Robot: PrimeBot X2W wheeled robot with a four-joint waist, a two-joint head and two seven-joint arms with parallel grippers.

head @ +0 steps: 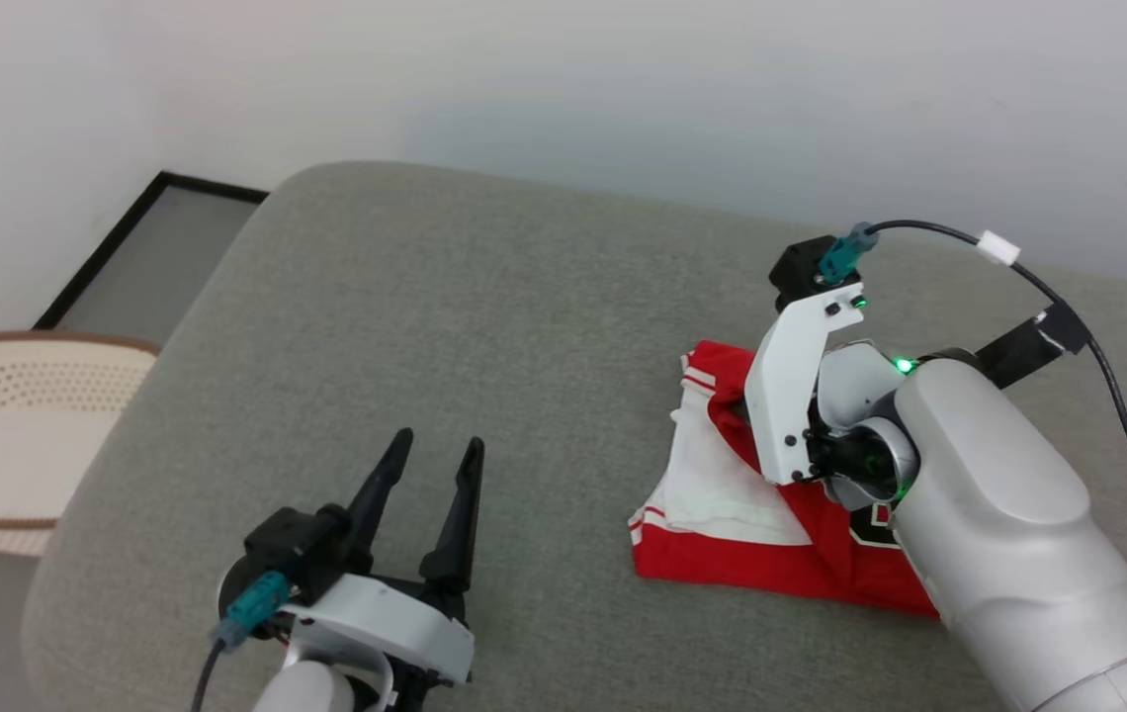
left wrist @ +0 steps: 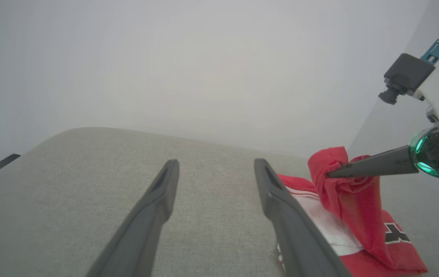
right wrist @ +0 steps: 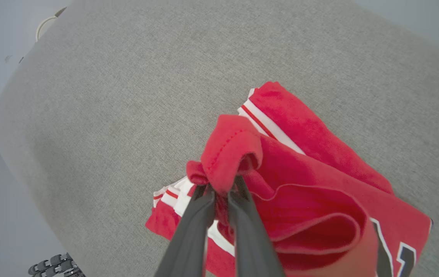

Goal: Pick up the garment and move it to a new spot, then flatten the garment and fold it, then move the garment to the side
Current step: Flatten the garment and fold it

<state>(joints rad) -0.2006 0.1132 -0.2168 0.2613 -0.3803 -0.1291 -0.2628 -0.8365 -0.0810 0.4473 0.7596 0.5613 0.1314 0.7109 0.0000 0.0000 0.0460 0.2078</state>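
- Far left, off the edge of the padded grey surface [head: 445, 297], a pale woven basket [head: 20, 435] with a brown rim sits low by the wall, well apart from the work.
- The left tool [head: 438, 440] hovers over the near-left part of the surface, its two dark fingers spread wide with nothing between them. From its own wrist view, bare grey fabric lies ahead of it.
- The garment [head: 741, 564] lies to the right of that tool with a stretch of bare surface between them, so the left arm is clearly the farther of the two.
- It is a rumpled heap rather than a flat shirt. The red body is bunched, and a white sleeve [head: 722, 485] with red-and-white striped trim is turned up on the left side. A black-and-white print peeks out at the near-right edge.
- Its long side seems to run from far-left to near-right, though the right arm covers part of it.
- The right tool [right wrist: 222, 186] is right on the garment, fingers clenched on a fold of red cloth that stands up above the rest. Most of the shirt rests on the surface below.
- I judge a fold is under way. The free room for a new spot lies to the left, so a later carry could go that way.
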